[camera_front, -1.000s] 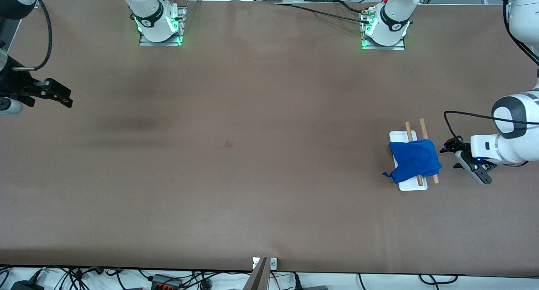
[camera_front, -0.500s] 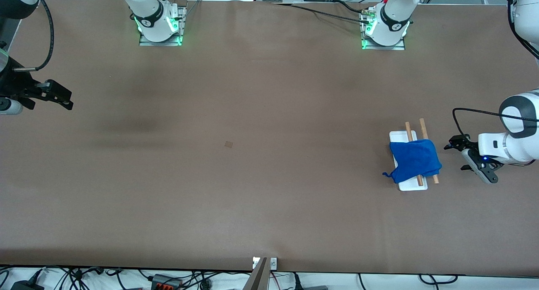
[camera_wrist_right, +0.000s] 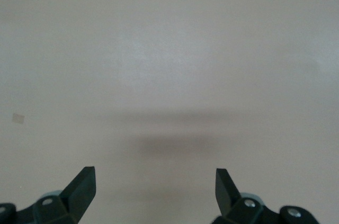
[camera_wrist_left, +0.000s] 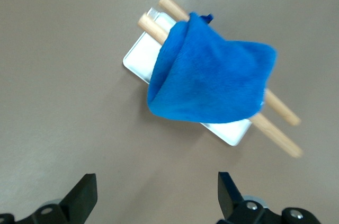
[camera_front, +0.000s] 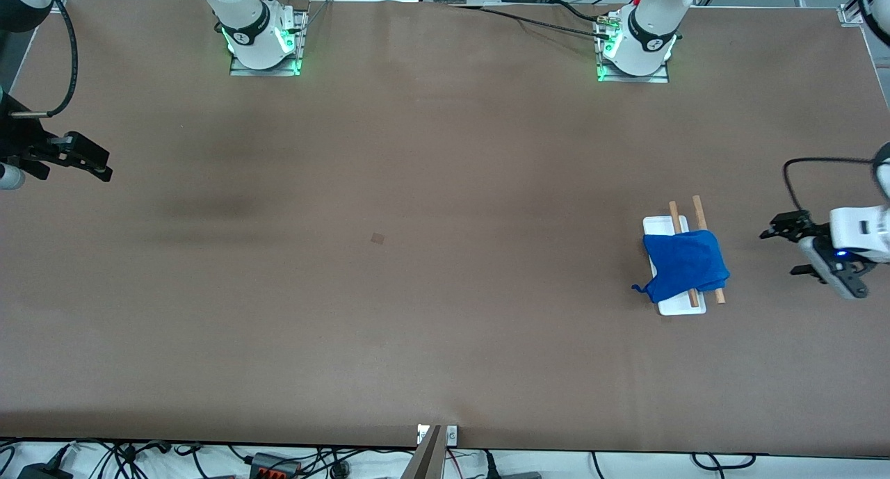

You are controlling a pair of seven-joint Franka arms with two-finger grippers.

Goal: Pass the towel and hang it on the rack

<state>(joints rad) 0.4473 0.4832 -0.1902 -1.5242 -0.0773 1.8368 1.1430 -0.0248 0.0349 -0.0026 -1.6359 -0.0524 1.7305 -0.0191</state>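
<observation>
Only the rack (camera_front: 673, 267) draped with the towel (camera_front: 685, 265) interrupts the table (camera_front: 417, 256).

A wide brown surface (camera_front: 445, 326) carries the rack (camera_front: 682, 306) on its flat white base toward the left arm's end, a small darker square patch (camera_front: 377, 238) near the middle, and both arm bases along one edge

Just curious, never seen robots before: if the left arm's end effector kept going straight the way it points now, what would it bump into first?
Probably the bare table. The open left end effector points down at the brown surface just short of the rack with the blue towel draped over it, though depth is hard to judge.
</observation>
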